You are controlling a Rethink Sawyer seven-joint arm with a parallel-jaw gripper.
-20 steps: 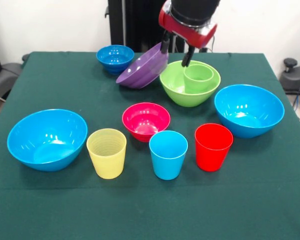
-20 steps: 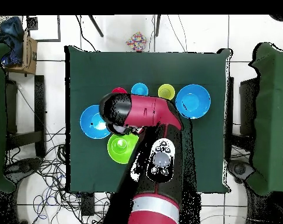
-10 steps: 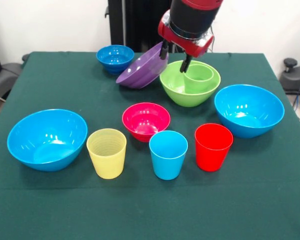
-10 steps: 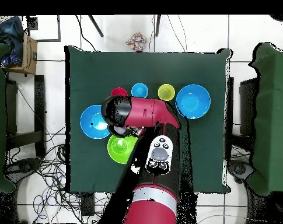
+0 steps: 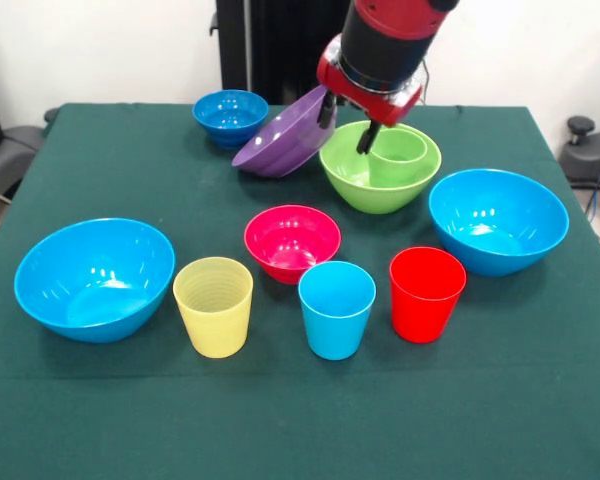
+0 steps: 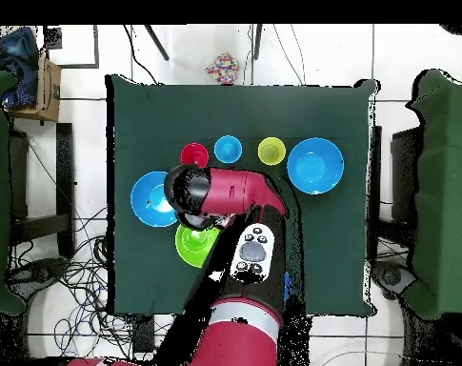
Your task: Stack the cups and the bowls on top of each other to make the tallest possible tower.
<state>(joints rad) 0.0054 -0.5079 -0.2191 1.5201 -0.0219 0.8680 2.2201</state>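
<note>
- Front view: gripper [image 5: 346,125] open, empty, above lime-green bowl [image 5: 351,175].
- Green cup [image 5: 396,156] upright inside, mouth up.
- Purple bowl [image 5: 286,135] tilted, leaning beside.

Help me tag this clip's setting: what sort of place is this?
Probably a robotics lab: a red robot arm works at a green-clothed table, loose cables sprawl over the tiled floor, and plastic cups and bowls serve as test objects.
</note>
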